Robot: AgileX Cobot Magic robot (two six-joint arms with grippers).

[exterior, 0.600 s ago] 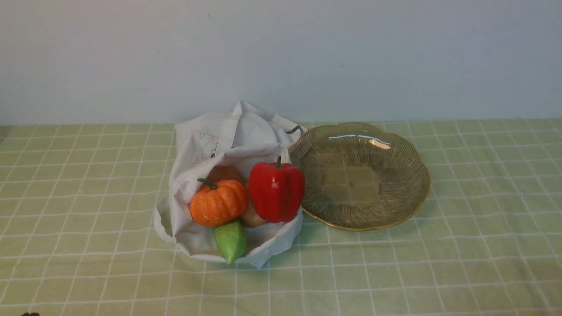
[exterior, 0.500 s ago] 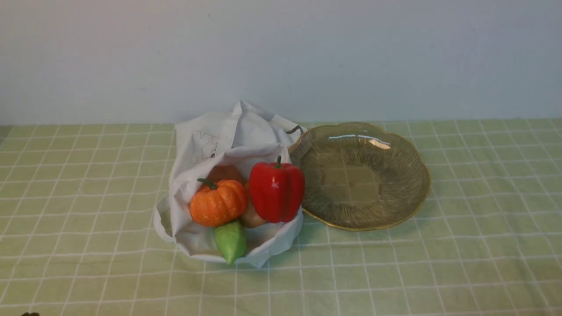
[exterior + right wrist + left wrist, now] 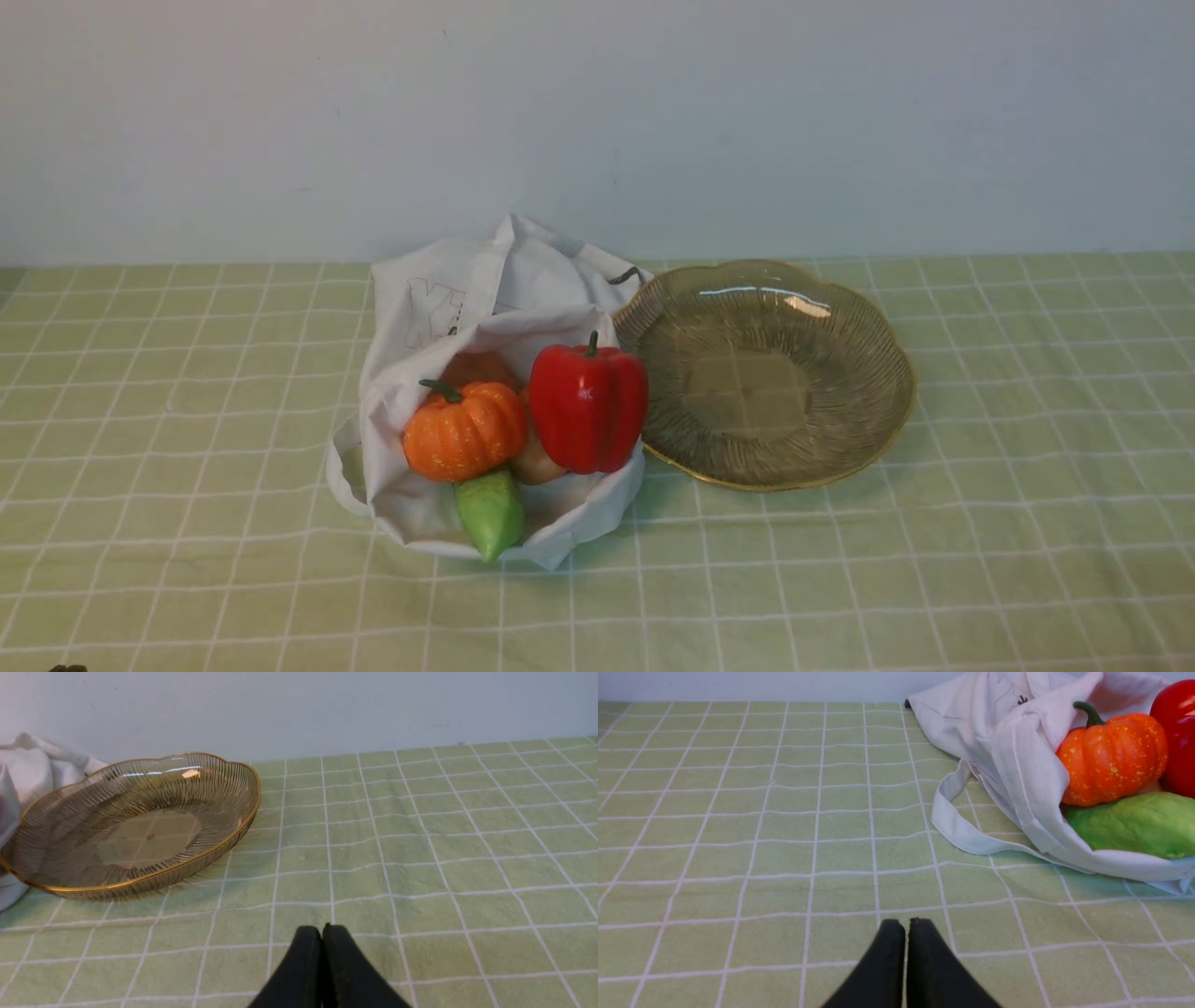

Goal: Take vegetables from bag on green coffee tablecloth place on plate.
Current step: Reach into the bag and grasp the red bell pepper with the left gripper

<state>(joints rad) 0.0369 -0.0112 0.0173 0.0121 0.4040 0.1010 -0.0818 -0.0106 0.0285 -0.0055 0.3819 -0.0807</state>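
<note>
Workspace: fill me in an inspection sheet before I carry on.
Surface: green cloth, white grid, slightly creased.
Job's things: bag holds pumpkin, pepper, gourd and brownish items; plate beside it, empty.
Clutter: nothing seen.
Grippers: left fingers together, nothing between; right fingers together, nothing between.
Cables: nothing seen.
Surroundings: plain pale wall behind.
</note>
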